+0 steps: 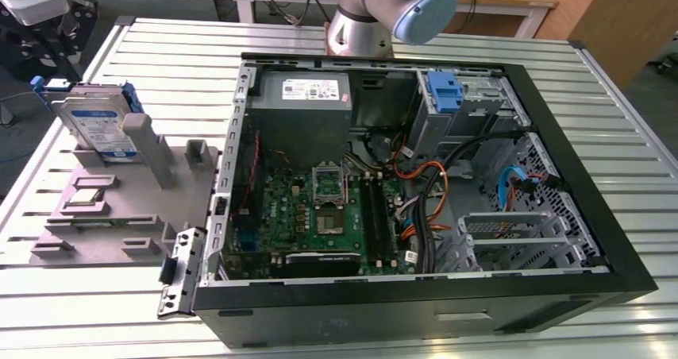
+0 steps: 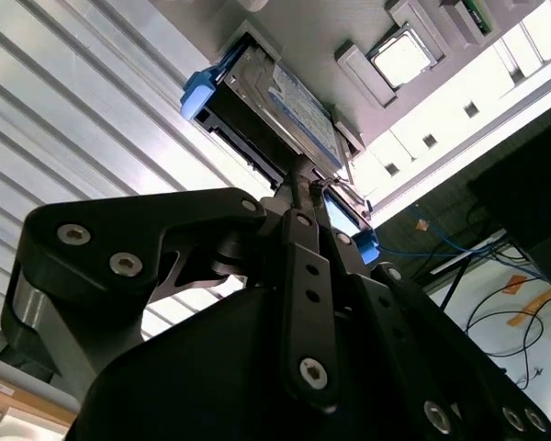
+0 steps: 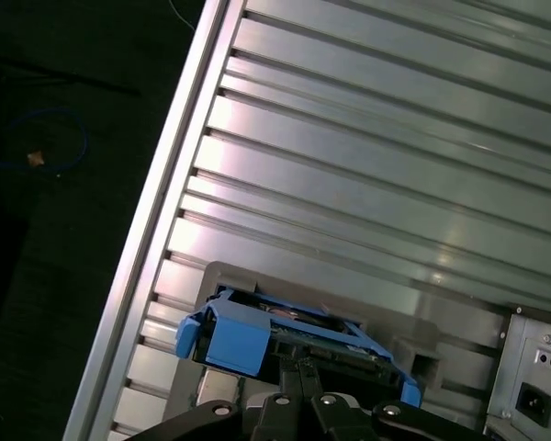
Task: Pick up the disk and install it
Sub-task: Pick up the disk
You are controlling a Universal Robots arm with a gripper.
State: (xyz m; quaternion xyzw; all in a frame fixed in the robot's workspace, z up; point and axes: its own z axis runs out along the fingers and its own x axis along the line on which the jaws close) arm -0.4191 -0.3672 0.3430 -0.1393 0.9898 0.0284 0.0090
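Gripper (image 2: 300,175) over disk (image 2: 294,101) in grey stand (image 1: 159,168)

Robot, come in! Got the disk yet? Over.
Gripper near the disk, not holding it. Disk standing on edge in the grey holder. Nothing between them.

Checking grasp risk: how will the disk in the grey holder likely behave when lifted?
The disk looks rigid, metal body in a blue frame, so it likely won't flex. It stands on edge in the holder, so a sideways push might tip or jam it. Its smooth faces may be slippery.
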